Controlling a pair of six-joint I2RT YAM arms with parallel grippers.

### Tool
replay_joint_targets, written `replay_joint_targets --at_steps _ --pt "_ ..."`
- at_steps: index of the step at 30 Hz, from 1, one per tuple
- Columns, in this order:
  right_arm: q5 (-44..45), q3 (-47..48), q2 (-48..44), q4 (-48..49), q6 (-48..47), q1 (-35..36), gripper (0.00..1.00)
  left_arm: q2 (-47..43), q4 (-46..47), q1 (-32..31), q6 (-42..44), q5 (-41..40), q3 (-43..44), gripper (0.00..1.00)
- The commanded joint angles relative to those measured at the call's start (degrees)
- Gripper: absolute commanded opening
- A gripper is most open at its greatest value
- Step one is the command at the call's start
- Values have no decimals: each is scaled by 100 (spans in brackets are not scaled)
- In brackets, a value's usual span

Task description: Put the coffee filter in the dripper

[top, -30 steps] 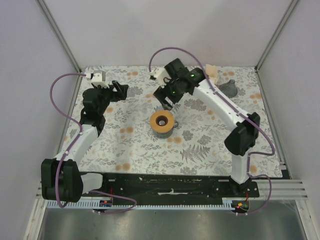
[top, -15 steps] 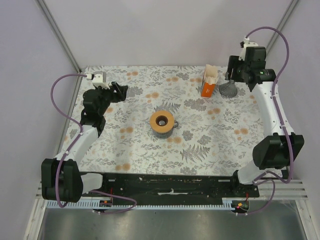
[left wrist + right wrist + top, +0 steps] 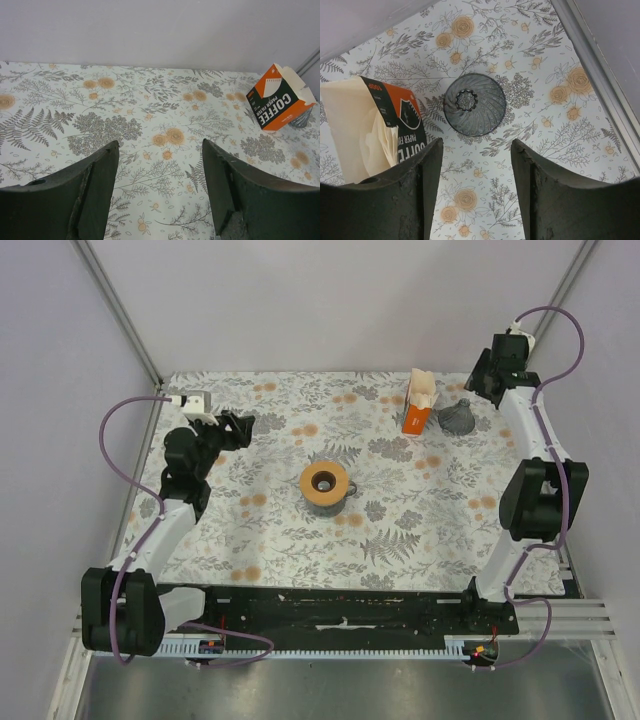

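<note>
The dripper [image 3: 324,485] stands mid-table, grey with a tan-brown round collar on top and a small side handle. No single white coffee filter shows in any view. My right gripper [image 3: 480,380] hangs open and empty at the back right, above the cloth beside a ribbed cone; its jaws [image 3: 476,190] frame bare cloth. My left gripper [image 3: 240,426] is open and empty at the back left, well apart from the dripper; its wrist view [image 3: 160,190] shows only cloth between the fingers.
An orange carton [image 3: 418,406] of cream papers [image 3: 350,130] stands at the back right, also in the left wrist view [image 3: 280,97]. A separate grey see-through ribbed cone [image 3: 457,418] sits narrow end up just right of it [image 3: 474,104]. The frame rail [image 3: 600,65] runs close by.
My right arm has swung from behind the dripper to the back right corner, uncovering more of the carton. The left arm has barely moved.
</note>
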Motion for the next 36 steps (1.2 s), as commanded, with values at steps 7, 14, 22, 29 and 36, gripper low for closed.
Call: replay_joint_targets --at_steps 7,14,22,29,36 --pt "-162 1184 380 95 -487 -267 62 -51 410 7 185 -17 27 73" --pt "-2160 3623 1916 -2035 -2875 -733 63 -95 358 7 413 -87 18 73" --pt "-2079 2910 2008 -2051 -2590 -628 63 81 164 7 352 45 255 72" --pt "-2114 2497 1753 -1673 -2017 -348 60 107 243 -2 405 36 282 71" --pt "-1851 2336 1857 -1241 -1659 14 57 28 208 16 484 19 212 71"
